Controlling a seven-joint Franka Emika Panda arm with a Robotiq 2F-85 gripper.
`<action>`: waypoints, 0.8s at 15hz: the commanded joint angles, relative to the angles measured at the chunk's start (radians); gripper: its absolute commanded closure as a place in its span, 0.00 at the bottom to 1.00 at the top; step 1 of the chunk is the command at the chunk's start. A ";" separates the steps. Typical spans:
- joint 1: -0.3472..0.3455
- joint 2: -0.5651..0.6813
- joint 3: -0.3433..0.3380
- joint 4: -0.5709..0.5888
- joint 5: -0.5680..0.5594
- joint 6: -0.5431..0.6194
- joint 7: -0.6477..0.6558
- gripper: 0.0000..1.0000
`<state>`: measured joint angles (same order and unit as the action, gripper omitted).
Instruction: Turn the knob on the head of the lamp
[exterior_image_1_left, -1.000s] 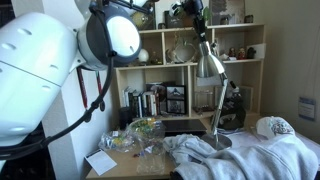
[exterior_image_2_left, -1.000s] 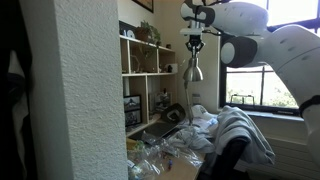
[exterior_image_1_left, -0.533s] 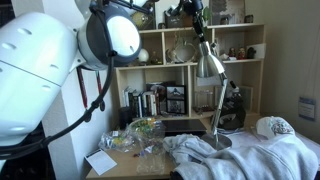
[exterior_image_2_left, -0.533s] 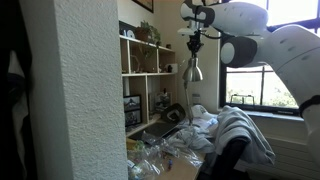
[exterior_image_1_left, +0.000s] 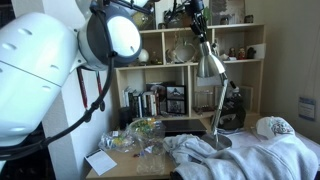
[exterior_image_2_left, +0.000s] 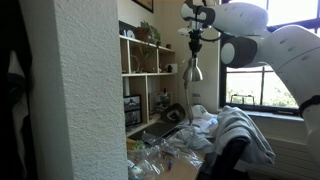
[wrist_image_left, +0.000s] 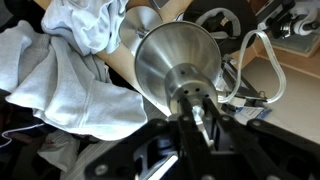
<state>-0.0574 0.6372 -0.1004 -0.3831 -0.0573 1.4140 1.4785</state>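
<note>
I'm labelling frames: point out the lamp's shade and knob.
Shiny silver metal cone shade (wrist_image_left: 165, 55): wrist view, flared wall.
Tiny stubby silver-grey knob (wrist_image_left: 195, 102): wrist view, visible end.

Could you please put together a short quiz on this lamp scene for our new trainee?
1. True or false: the wide end of the lamp head faces upward.
2. In the wrist view, what lies below the lamp head? A) a white cloth B) a red bowl C) a green ball
3. In a few words: at which part of the lamp head is the gripper?

Key
1. False: the wide end faces down.
2. A
3. At the knob on the narrow tip.
</note>
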 joint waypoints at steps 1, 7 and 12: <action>-0.013 -0.016 0.004 -0.018 0.026 0.031 0.109 0.96; -0.003 -0.013 -0.002 -0.016 0.008 0.042 0.196 0.96; -0.001 -0.016 -0.003 -0.017 0.002 0.034 0.174 0.96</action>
<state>-0.0612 0.6400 -0.1002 -0.3832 -0.0538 1.4276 1.6383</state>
